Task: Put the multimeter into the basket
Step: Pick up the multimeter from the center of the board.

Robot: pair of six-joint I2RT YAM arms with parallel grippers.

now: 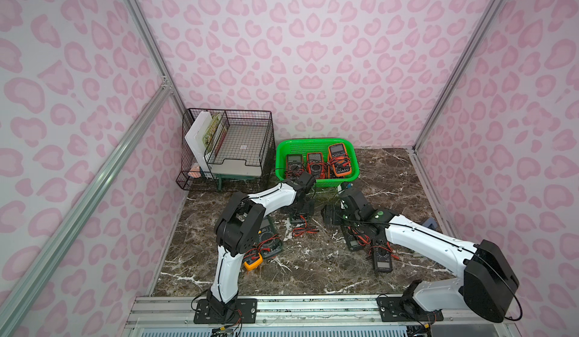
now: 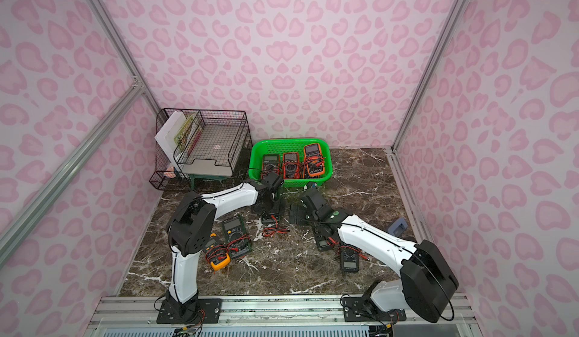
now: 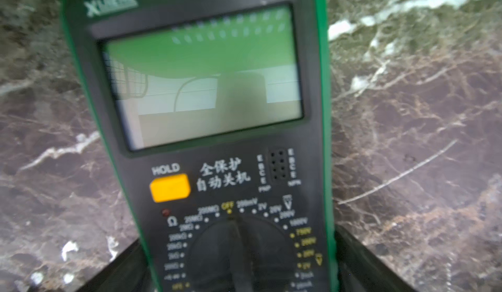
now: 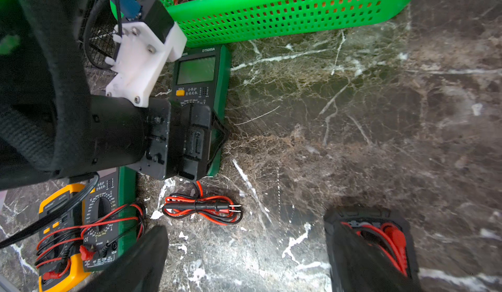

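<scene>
Green plastic marks your goal: the basket (image 1: 313, 145) stands at the back of the desk (image 1: 313, 276) and already holds three meters (image 1: 315, 161) side by side, so I judge the job to be partly done. The multimeter (image 4: 202, 70) you are after now, a green-cased one, lies flat and face up on the desk just in front of the basket's near wall (image 4: 271, 13), close to it but not inside. Your left pincer (image 4: 197, 141) is down over its dial end, with one jaw on each long side of the case. The left wrist view shows the dark jaws right at the green edges of the multimeter (image 3: 203, 87), but you cannot tell from these views whether they press on it or only flank it, and the case rests on the desk. Its leads (image 4: 201, 209) lie coiled on the marble in front of it and will trail when it rises. Your right pincer (image 4: 244, 244) hangs spread wide with nothing between the jaws, low over the marble near the coiled leads. What is left, as I read it, is to make sure of the grip, lift, carry the short way over the rim and set it down. After that more wait: a yellow meter (image 1: 253, 261) and a green meter (image 2: 236, 235) near the left arm, and two black meters (image 1: 382, 260) by the right arm.
</scene>
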